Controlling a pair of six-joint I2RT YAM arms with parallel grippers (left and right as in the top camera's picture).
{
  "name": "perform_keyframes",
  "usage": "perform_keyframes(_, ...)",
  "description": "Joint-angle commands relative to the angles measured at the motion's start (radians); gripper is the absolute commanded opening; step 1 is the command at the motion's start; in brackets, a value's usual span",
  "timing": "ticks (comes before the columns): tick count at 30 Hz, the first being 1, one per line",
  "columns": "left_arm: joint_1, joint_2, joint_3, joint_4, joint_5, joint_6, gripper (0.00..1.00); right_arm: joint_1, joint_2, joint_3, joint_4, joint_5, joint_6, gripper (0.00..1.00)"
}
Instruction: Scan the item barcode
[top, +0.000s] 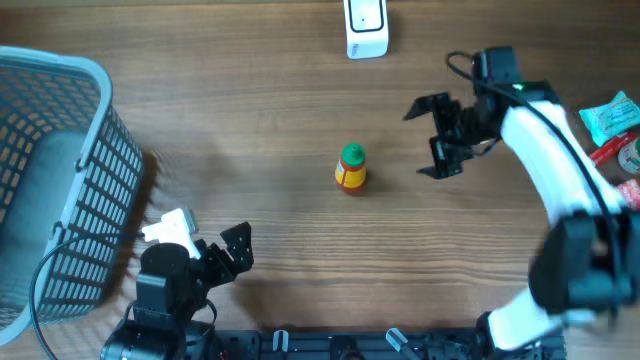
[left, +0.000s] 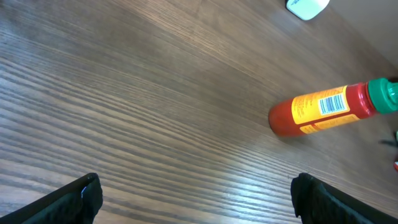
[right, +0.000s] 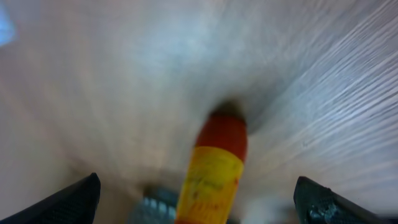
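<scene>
Left arm (top: 165, 275): folded low, close to its base.
Left gripper (left: 198, 196): jaws spread wide, holding nothing.
Right arm (top: 548, 150): stretched forward, white link angled toward its left.
Right gripper (top: 432, 137): jaws wide apart, empty.

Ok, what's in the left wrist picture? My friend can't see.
A red sauce bottle with a green cap and a barcode on its yellow label sits on the wooden table. Two black fingers poke in at the bottom corners, wide apart, holding nothing.
</scene>
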Motion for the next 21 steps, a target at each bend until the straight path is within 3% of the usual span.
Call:
perform_keyframes(1,-0.005,-0.006,0.013,0.002,-0.014,0.023,1.0,-0.017,0.201,-0.013,0.01,-0.381,-0.223,1.0)
perform_keyframes(6,-0.005,-0.006,0.013,0.002,-0.014,0.023,1.0,0.015,0.351,-0.013,0.013,-0.472,-0.327,0.99)
perform_keyframes(21,-0.005,-0.006,0.013,0.002,-0.014,0.023,1.0,0.172,0.356,-0.013,0.125,-0.433,-0.247,1.0)
